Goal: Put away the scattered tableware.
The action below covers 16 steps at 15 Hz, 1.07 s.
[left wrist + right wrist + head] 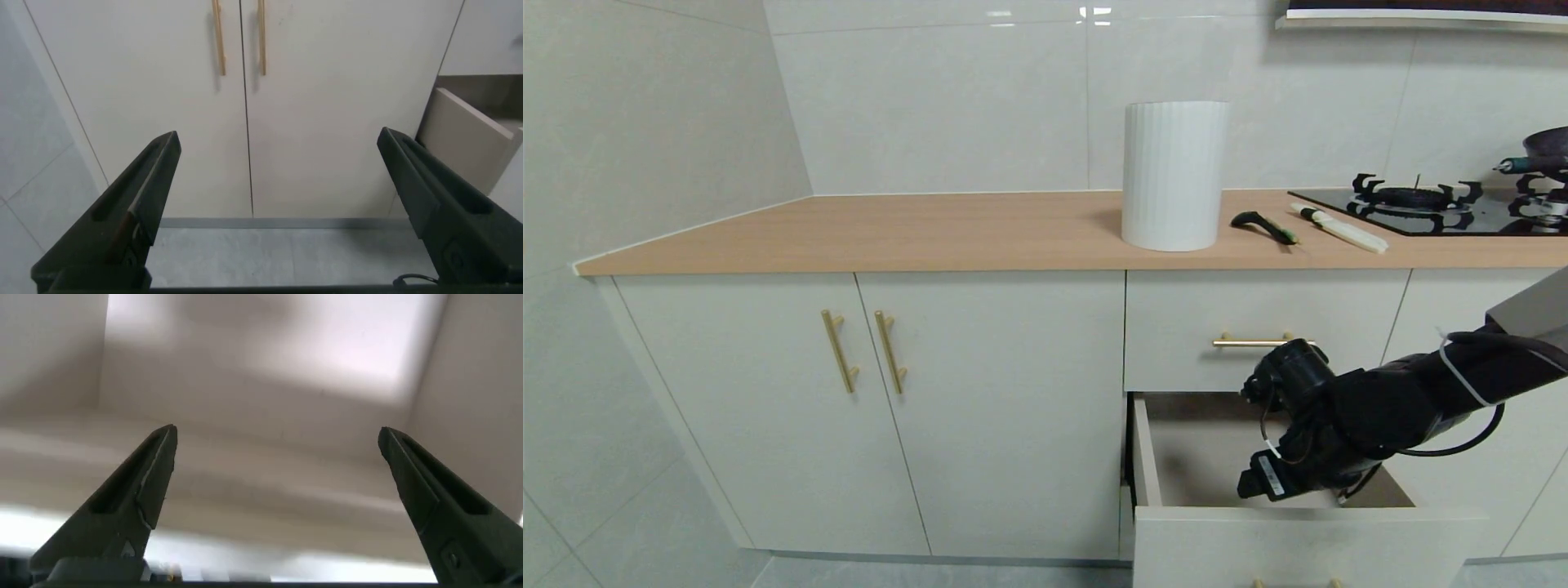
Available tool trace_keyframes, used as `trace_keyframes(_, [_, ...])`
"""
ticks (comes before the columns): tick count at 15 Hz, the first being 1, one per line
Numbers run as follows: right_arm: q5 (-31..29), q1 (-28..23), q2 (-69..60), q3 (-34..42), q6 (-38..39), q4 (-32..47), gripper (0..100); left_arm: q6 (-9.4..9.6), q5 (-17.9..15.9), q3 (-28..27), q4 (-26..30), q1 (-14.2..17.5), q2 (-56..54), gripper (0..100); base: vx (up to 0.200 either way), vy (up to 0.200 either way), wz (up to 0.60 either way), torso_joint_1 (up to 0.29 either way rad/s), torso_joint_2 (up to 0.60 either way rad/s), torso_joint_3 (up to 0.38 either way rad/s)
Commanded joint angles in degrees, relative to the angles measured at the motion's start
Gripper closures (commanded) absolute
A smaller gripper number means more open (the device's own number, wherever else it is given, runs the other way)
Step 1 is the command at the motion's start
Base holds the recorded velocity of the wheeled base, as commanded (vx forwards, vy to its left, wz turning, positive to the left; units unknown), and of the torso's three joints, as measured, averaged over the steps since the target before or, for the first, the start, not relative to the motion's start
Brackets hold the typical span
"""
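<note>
On the wooden counter (pixel 931 233) lie a black-and-green peeler (pixel 1264 226) and a white knife (pixel 1339 228) with a dark handle, both just right of a tall white ribbed canister (pixel 1174 175). Below them the lower drawer (pixel 1145 449) stands pulled out, and nothing shows inside it. My right arm (pixel 1380 400) hangs over the drawer, its wrist dipping inside. The right gripper (pixel 276 433) is open and holds nothing, with the drawer's pale inside (pixel 270 359) beyond it. My left gripper (pixel 278 135) is open and holds nothing, low in front of the cabinet doors (pixel 327 106).
A closed drawer with a gold handle (pixel 1258 341) sits above the open one. Two cabinet doors with gold handles (pixel 840 349) are to the left. A black gas hob (pixel 1429 208) with a pan occupies the counter's right end. A tiled wall backs the counter.
</note>
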Motion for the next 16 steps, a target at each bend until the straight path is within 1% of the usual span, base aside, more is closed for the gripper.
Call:
trace_keyframes(1, [-0.2, 1.5, -1.2, 0.1, -1.1, 2.3, 0, 0.00, 0.0, 0.0, 0.0, 0.0, 0.0, 0, 0.000, 0.000, 0.00, 0.000, 0.00, 0.000])
trace_keyframes(4, [-0.3, 1.7, -2.3, 0.0, -2.5, 7.1, 0, 0.00, 0.0, 0.0, 0.0, 0.0, 0.0, 0, 0.000, 0.000, 0.00, 0.000, 0.00, 0.000])
trace_keyframes(5, [-0.3, 1.8, -3.8, -0.1, -4.4, 10.7, 0, 0.00, 0.0, 0.0, 0.0, 0.0, 0.0, 0, 0.000, 0.000, 0.00, 0.000, 0.00, 0.000])
trace_keyframes(7, [-0.3, 2.2, -5.5, -0.1, -5.7, 14.5, 0, 0.00, 0.0, 0.0, 0.0, 0.0, 0.0, 0, 0.000, 0.000, 0.00, 0.000, 0.00, 0.000])
trace_keyframes(9, [-0.3, 3.0, -6.2, 0.0, -6.7, 17.4, 0, 0.00, 0.0, 0.0, 0.0, 0.0, 0.0, 0, 0.000, 0.000, 0.00, 0.000, 0.00, 0.000])
trace_keyframes(12, [-0.3, 5.7, -7.4, -0.2, -9.7, 26.1, 0, 0.00, 0.0, 0.0, 0.0, 0.0, 0.0, 0, 0.000, 0.000, 0.00, 0.000, 0.00, 0.000])
trace_keyframes(16, [-0.3, 6.6, -7.1, -0.6, -9.7, 27.1, 0, 0.00, 0.0, 0.0, 0.0, 0.0, 0.0, 0, 0.000, 0.000, 0.00, 0.000, 0.00, 0.000])
